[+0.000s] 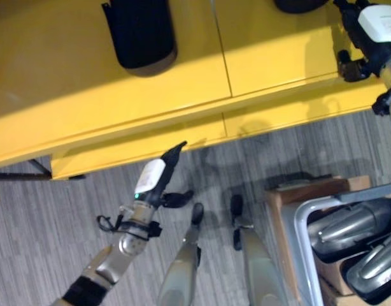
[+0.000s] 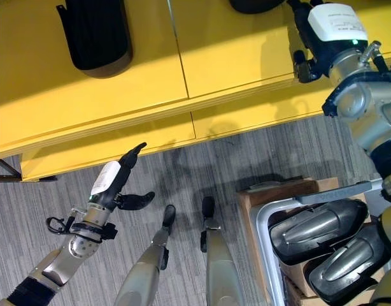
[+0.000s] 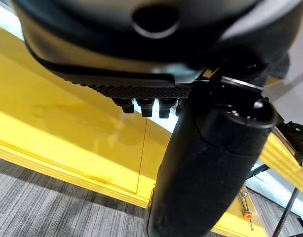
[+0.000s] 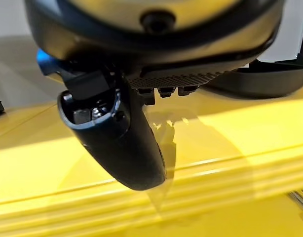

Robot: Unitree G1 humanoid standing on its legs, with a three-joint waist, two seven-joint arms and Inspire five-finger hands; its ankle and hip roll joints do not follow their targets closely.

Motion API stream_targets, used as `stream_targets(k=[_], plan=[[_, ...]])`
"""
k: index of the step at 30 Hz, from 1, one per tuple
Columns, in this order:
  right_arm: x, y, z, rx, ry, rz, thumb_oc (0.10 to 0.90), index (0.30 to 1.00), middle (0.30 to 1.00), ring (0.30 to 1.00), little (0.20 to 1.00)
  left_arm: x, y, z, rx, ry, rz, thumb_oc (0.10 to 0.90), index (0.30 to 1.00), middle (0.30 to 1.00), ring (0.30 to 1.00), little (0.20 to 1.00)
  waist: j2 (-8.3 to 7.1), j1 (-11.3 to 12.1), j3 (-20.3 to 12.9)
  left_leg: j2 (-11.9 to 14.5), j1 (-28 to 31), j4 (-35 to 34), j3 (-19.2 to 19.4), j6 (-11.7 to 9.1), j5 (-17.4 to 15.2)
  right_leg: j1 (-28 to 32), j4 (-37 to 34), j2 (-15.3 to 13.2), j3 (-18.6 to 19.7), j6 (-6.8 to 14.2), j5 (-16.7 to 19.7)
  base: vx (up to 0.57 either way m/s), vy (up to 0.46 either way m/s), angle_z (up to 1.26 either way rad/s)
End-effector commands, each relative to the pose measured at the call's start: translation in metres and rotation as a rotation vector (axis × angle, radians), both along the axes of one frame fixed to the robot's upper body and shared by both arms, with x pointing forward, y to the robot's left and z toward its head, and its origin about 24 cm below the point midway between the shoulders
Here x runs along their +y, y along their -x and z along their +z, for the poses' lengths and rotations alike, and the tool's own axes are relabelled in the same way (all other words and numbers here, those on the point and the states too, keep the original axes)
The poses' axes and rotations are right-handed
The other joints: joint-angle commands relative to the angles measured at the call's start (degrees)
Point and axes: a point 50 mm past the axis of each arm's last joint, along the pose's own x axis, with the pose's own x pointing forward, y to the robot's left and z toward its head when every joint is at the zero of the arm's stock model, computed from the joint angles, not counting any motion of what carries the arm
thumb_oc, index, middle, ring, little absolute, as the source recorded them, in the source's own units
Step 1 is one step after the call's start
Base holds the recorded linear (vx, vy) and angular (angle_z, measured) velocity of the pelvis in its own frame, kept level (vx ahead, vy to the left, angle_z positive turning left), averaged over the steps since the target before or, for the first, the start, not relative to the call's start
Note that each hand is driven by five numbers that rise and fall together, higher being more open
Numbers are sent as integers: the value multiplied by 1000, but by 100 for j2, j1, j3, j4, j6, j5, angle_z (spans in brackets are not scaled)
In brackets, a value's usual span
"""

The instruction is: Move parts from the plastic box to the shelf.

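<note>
Parts: two grey ones [image 2: 313,231] [image 2: 345,260] sit in the plastic box [image 2: 264,255], low right; two dark parts are on the yellow shelf [image 2: 234,57]. Left robot hand [image 2: 116,182] hangs over the floor, fingers straight, empty. Right robot hand [image 2: 319,38] is over the shelf; its fingers are spread. Right wrist view catches a dark part [image 4: 262,79] there.

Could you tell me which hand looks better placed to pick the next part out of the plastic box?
Probably the right hand: the plastic box with its dark parts sits on the robot's right. That hand is open above the yellow shelf. The left hand hangs open over the floor, across from the box.
</note>
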Motion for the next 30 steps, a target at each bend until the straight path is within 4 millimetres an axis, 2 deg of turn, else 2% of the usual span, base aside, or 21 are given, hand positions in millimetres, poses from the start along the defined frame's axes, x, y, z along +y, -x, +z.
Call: stream_targets(k=[1,9,15,23,30], plan=[[-10,9,11,-24,-3,-10,900,1000,1000,1000,1000,-3,6,28,-122,60,-50,900,1000,1000,1000,1000,-286,7,-208,-25,541,-430,89,76,0,112,381,-7,221,291,-501,0,0,0],[-13,9,-12,106,81,-18,900,1000,1000,1000,1000,-2,7,29,-116,42,-66,900,1000,1000,1000,1000,-392,-15,-298,-14,624,-430,72,88,-23,245,266,-4,217,307,-452,0,0,0],[-17,10,-21,172,129,-34,900,1000,1000,1000,1000,0,8,32,-122,25,-72,900,1000,1000,1000,1000,-500,-15,-332,9,685,-430,63,95,-44,338,202,12,196,314,-447,0,0,0],[-20,14,-22,182,135,-40,900,1000,1000,1000,1000,4,8,32,-120,23,-58,900,1000,1000,1000,1000,-623,-33,-430,27,777,-430,44,101,-76,439,177,18,175,306,-458,0,0,0],[-11,22,-13,147,149,14,900,1000,1000,1000,1000,8,9,35,-124,16,-48,900,1000,1000,1000,1000,-733,-107,-548,55,863,-430,47,106,-133,550,115,20,164,306,-459,0,0,0]])
